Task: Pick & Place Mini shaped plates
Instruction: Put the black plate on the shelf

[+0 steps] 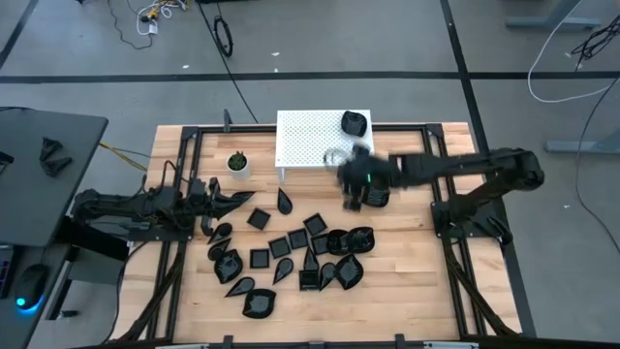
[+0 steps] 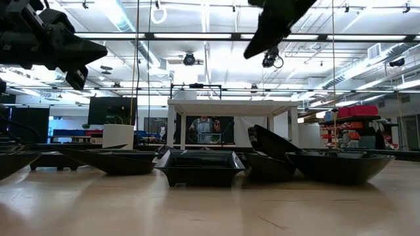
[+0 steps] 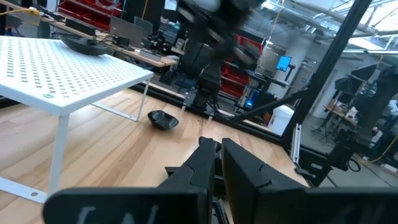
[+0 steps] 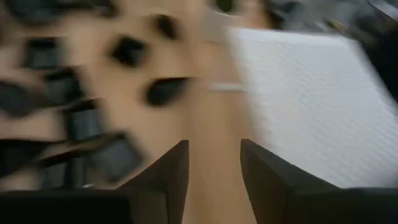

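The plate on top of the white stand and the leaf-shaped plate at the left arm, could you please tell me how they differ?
The plate on the stand sits raised on the white perforated stand, at its far right corner; the leaf-shaped plate is at the left end effector, on the wooden table. The stand's plate looks compact and rounded; the leaf plate is long and pointed. The stand's plate lies alone, the other near the scattered plates. Both are glossy black.

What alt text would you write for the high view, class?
About twenty black plates lie scattered on a wooden table, one more on a white stand. The right gripper hangs open beside the stand; the left gripper holds nothing.
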`<state>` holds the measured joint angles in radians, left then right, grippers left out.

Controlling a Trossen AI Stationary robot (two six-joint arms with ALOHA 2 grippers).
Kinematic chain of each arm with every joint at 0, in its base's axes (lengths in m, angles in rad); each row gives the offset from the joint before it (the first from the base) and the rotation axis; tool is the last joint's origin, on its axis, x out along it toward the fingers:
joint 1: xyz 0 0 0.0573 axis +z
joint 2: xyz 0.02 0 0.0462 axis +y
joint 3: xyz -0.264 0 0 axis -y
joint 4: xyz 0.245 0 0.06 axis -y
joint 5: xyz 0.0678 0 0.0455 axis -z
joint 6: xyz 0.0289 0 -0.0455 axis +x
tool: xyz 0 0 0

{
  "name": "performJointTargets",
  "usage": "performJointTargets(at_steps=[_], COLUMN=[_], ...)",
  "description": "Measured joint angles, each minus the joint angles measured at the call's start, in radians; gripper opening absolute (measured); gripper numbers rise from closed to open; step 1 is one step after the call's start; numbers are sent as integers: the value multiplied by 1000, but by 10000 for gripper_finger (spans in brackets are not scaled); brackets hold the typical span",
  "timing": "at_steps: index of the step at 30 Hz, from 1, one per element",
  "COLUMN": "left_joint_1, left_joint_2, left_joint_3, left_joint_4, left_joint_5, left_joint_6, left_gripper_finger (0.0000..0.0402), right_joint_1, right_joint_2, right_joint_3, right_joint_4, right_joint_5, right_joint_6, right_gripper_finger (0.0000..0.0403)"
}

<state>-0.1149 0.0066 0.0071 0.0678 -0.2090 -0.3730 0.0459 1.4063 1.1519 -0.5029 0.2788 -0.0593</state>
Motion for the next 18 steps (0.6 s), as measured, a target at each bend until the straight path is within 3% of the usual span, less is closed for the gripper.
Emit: performJointTargets(at_steps=[4, 7, 14, 18], left_joint_1=[-23, -38, -52, -51], left_joint_2=[0, 0, 0, 0], left_joint_3=[0, 0, 0, 0], left_joint_4=[1, 0, -1, -2], left_joint_5=[-11, -15, -17, -28], left_joint_6=[-9, -14, -15, -10], left_gripper_finger=[36, 36, 36, 36], right_joint_1=[148, 228, 299, 272], right_joint_2=[1, 2, 2, 2], right_joint_3=[-124, -198, -280, -338], right_joint_4=[114, 86, -224, -344], right_joint_5=[-7, -7, 15, 103], right_joint_6=[59, 198, 613, 718], right_gripper_finger=[148, 149, 149, 149])
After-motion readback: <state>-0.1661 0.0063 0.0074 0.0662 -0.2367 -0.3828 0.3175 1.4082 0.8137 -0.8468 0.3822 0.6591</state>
